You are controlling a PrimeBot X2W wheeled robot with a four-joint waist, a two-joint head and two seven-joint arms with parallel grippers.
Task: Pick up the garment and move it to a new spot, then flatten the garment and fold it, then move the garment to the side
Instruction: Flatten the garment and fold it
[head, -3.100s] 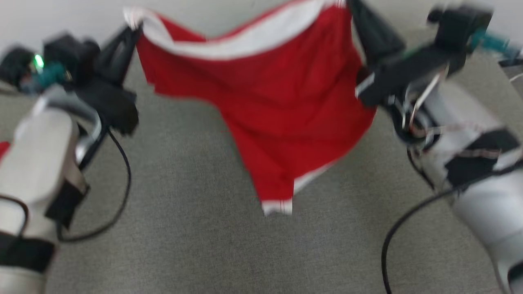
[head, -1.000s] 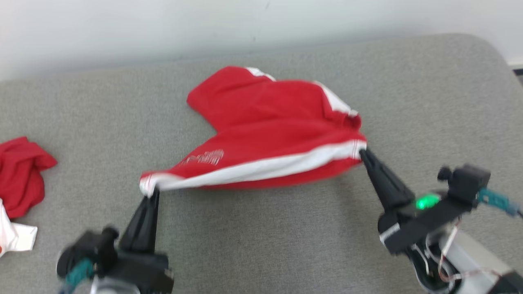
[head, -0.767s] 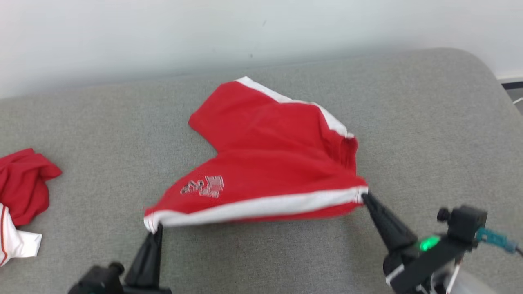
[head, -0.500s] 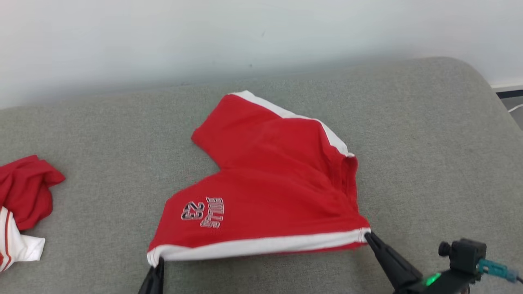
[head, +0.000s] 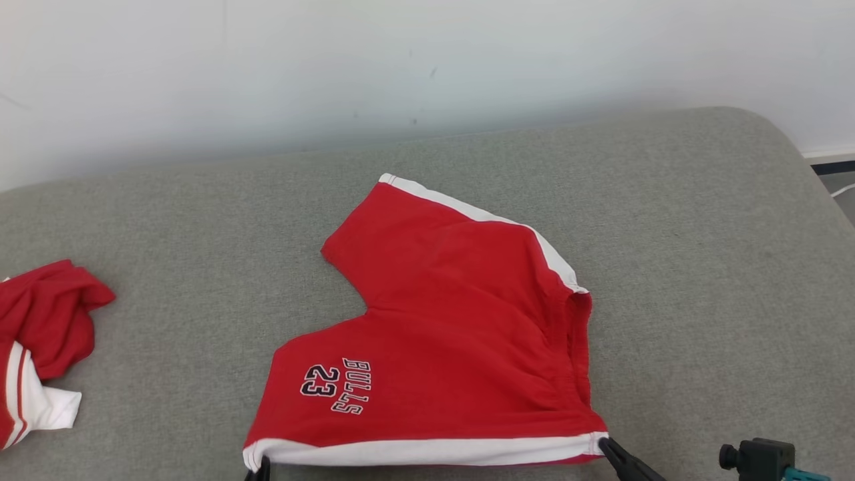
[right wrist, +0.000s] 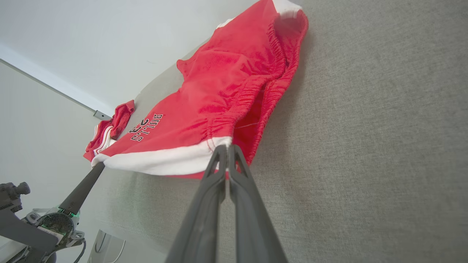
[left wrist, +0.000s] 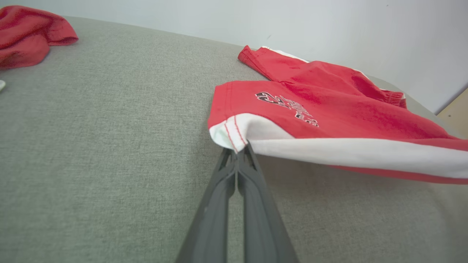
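Red shorts (head: pixel 454 347) now lie spread on the grey cushion (head: pixel 701 267), about mid-surface, waistband to the right, one leg reaching far, the other left. Three seconds back they hung in the air between the two arms. One second back the cloth was down but humped and bunched, its print blurred. Now the fabric is mostly flat and the "BULLS 23" print (head: pixel 334 387) reads clearly on the near-left leg. The near edge, a white stripe (head: pixel 427 451), stays lifted slightly off the cushion, stretched between both grippers. Left gripper (left wrist: pixel 237 150): fingers pressed together, clamped on the near-left hem corner. Right gripper (right wrist: pixel 226 148): fingers together, clamped on the near-right waistband corner. Both sit lower in the head view than before, though that view itself has shifted. A crumpled red-and-white garment (head: pixel 40 334) lies at the cushion's left edge, well apart from the shorts, unchanged. White wall (head: pixel 401 67) behind.
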